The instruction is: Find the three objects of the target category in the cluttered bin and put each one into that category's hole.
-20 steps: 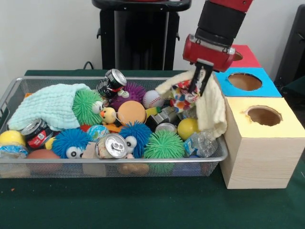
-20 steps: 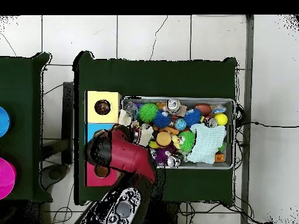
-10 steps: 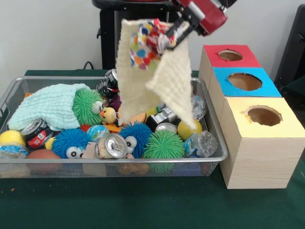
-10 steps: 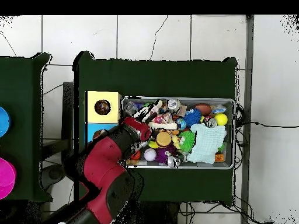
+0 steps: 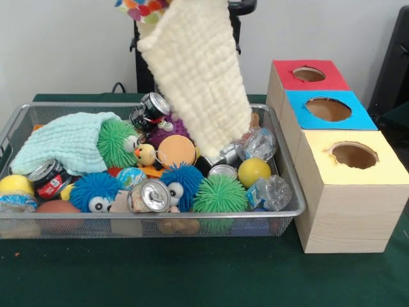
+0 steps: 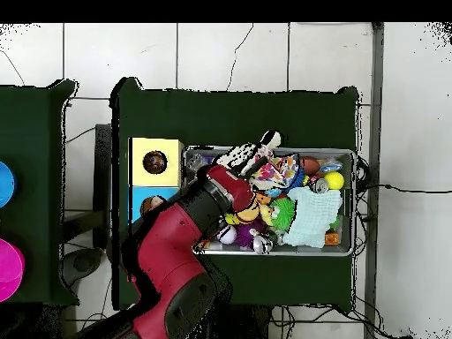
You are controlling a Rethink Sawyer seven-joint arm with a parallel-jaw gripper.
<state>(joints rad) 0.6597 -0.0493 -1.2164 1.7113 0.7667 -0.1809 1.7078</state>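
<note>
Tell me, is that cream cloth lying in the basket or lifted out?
Lifted: the cream cloth hangs over the wire basket, its lower end above the toys.

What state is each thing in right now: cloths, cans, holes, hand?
Cream waffle-weave cloth: lifted, hanging above the wire mesh bin.
Mint green cloth: crumpled in the bin.
Silver drink can: lying on its side.
Yellow-topped wooden box's hole: open, nothing in it.
Blue hole: open.
Red hole: open.
Hand: closed on the cream cloth.
</note>
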